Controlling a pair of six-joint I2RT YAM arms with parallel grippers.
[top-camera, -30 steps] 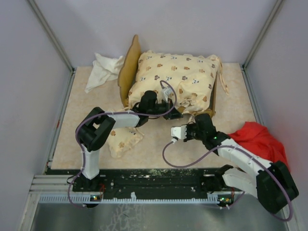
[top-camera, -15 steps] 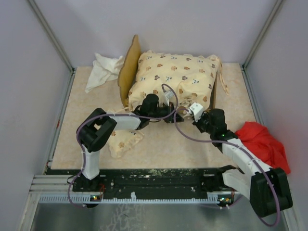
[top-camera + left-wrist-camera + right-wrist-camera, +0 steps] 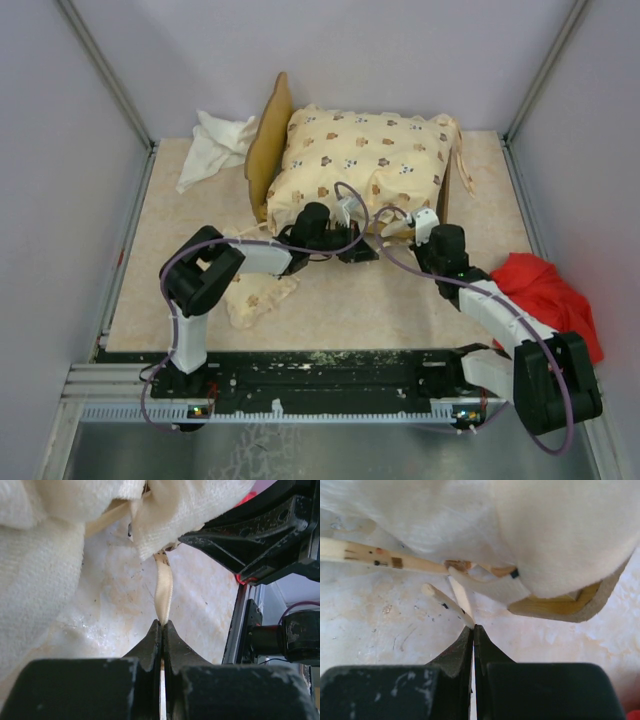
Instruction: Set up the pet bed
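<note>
The cushion (image 3: 360, 160), puffy cream plush printed with small brown and white animals, fills the bed frame (image 3: 268, 140) at the far middle of the marbled beige table (image 3: 330, 310). The frame's tan headboard stands at its left. The matching small pillow (image 3: 255, 295) lies apart, near the left arm.

The left gripper (image 3: 162, 626) is pressed together, pinching a flat cream tie (image 3: 164, 587) that hangs from the cushion's near edge. The right gripper (image 3: 473, 629) likewise pinches a second tie (image 3: 461, 597) beside the frame's yellow wooden corner.

A crumpled white cloth (image 3: 215, 145) lies far left and a red cloth (image 3: 545, 295) at the right.
</note>
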